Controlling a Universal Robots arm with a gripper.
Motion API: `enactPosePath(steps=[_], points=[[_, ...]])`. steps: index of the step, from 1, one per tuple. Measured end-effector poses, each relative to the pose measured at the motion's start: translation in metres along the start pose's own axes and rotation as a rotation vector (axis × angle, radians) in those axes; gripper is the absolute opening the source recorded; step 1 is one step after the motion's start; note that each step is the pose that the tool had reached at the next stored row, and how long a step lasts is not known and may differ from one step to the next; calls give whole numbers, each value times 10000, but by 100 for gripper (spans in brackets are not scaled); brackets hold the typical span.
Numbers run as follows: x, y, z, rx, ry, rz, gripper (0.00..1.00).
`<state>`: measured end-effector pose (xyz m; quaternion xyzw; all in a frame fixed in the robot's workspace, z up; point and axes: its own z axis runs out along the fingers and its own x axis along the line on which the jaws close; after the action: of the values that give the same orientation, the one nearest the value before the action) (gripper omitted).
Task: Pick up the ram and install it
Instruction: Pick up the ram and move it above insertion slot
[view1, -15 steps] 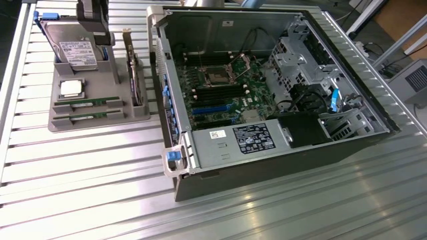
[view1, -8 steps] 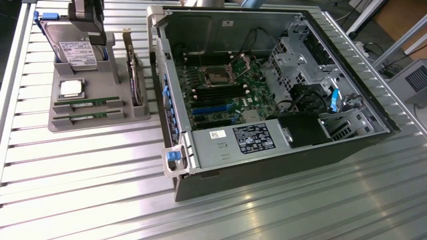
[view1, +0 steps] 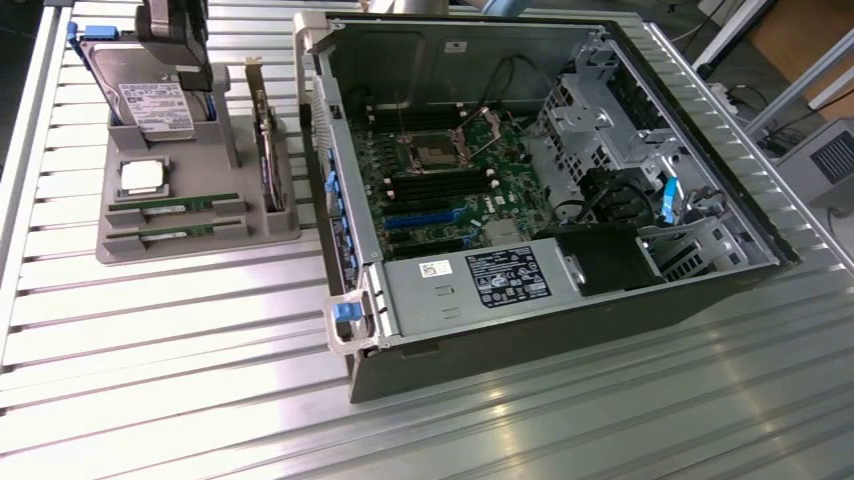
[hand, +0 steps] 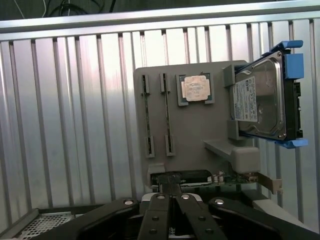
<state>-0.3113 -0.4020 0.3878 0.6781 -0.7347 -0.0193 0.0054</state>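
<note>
Black gripper (hand: 172, 189) jaws sit pressed together on my wrist view, clamped on nothing. In the exterior view I see the arm's end hanging above the far end of a grey tray (view1: 200, 250), well clear of the work.

Nearest the closed tips on the wrist view is the edge of an upright card (hand: 200, 177), which stands in a slot along the tray's side facing the computer case (view1: 534, 330). Beyond it, one ram stick (view1: 174, 205) and a second ram stick (view1: 174, 237) stand upright in parallel slots of the tray, just beside each other and untouched. A square silver processor chip (view1: 143, 177) rests in its recess between the sticks and a hard drive (view1: 158, 105), which stands propped on edge in a blue-trimmed carrier.

To the exterior view's right of the tray, the case lies open on a ribbed metal table (view1: 160, 380). Its green motherboard (view1: 447, 200) faces up, with long black memory slots (view1: 427, 185) just beside the processor socket (view1: 434, 150).
</note>
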Motion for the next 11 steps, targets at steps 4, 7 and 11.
enactPosePath(steps=[4,7,11], points=[[0,0,0,0,-1,0,36],[0,0,2,0,0,-1,36],[1,-1,31,0,-1,0,36]])
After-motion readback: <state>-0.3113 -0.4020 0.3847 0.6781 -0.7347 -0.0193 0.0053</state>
